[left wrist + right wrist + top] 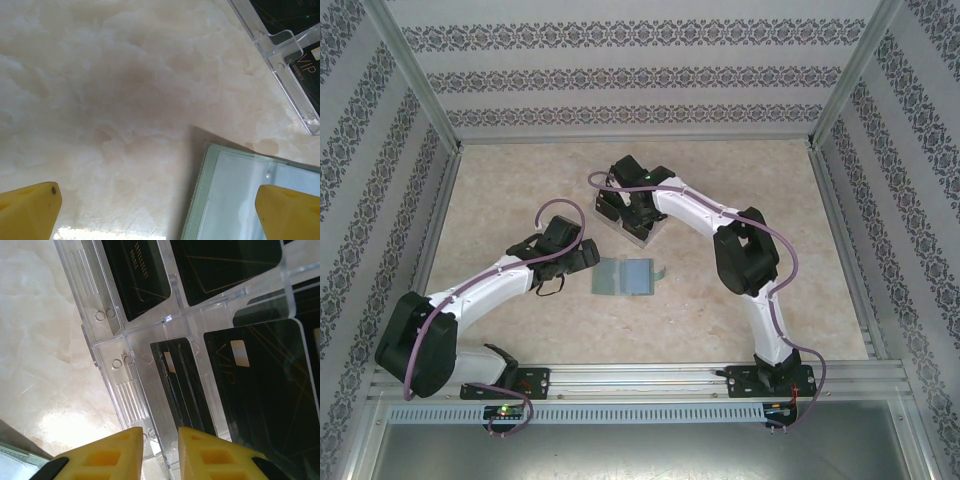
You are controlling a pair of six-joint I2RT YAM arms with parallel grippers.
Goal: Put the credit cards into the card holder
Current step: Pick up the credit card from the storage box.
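The card holder (623,277) lies open and flat on the table, its pale inside (240,195) facing up. My left gripper (575,258) hovers at its left edge, open wide (157,192); one yellow fingertip (290,212) is over the holder and the other over bare table. Black credit cards (270,390) stand in the slots of a clear acrylic rack (107,365). My right gripper (625,208) is low over that rack, its yellow fingers a narrow gap apart (161,440) above the rack's clear side wall, with nothing visibly pinched. A thin stack of cards (175,385) runs toward its right finger.
The rack (645,232) sits just behind and right of the card holder, and its corner with a VIP card (302,67) shows in the left wrist view. Marbled beige tabletop (520,180) surrounds both. Metal frame rails and patterned walls enclose the table.
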